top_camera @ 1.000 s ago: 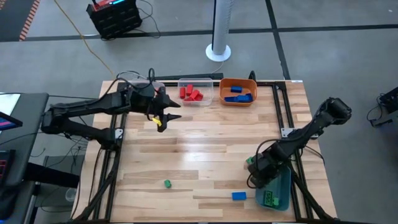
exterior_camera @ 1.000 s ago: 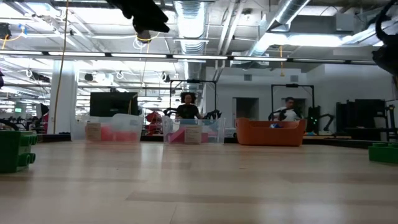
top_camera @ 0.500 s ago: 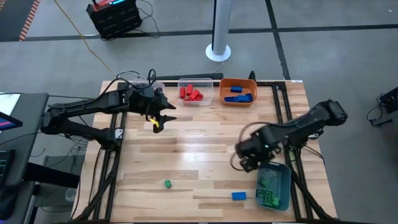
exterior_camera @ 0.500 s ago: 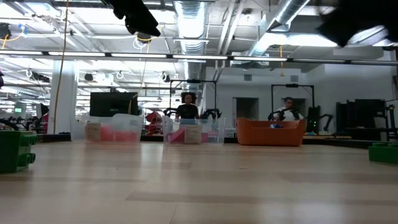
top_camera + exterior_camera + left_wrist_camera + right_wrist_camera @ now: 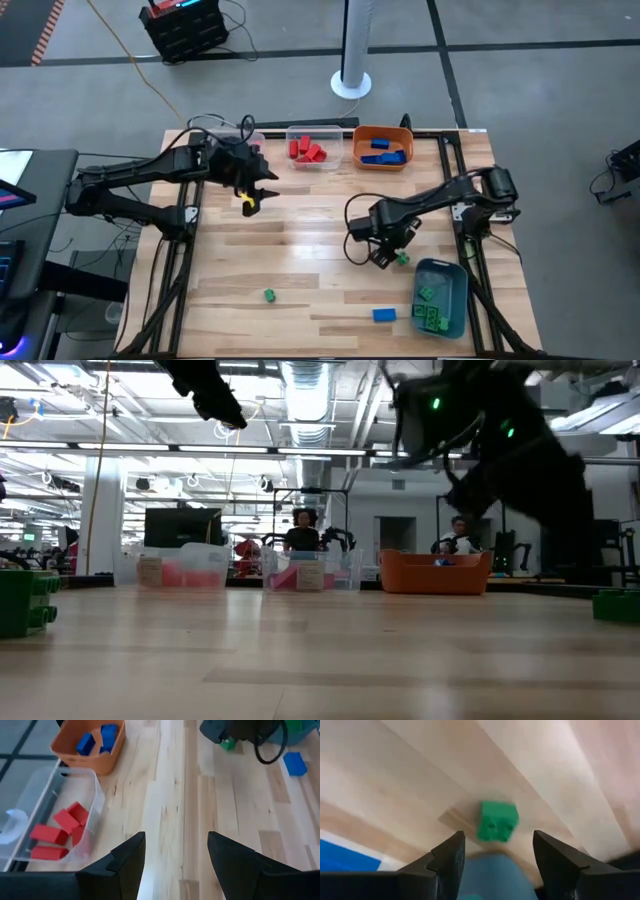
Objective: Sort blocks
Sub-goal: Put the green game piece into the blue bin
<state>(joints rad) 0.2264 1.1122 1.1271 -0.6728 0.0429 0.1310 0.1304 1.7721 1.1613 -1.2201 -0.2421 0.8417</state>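
Note:
My right gripper [image 5: 385, 256] hangs open over the table's right half, pointing steeply down. A small green block [image 5: 497, 821] lies flat on the wood below it, in line with the gap between its fingers and untouched [image 5: 402, 259]. My left gripper [image 5: 255, 190] hovers open and empty near the far left [image 5: 175, 837]. Another green block [image 5: 269, 295] and a blue block [image 5: 384, 315] lie near the front edge. Red blocks [image 5: 308, 150] fill the clear bin, blue ones [image 5: 382, 148] the orange bin, and green ones [image 5: 432, 310] the blue-grey bin.
The clear bin [image 5: 335, 160] and the orange bin [image 5: 361, 160] stand side by side at the far edge. The blue-grey bin [image 5: 455, 280] sits at the near right corner. Bare wood lies across the table's middle. People show in the room beyond the table.
My right gripper has swung from above the blue-grey bin toward the far edge and a little toward the table's left, ending over the green block beside the bin. That block has stayed where it lay.

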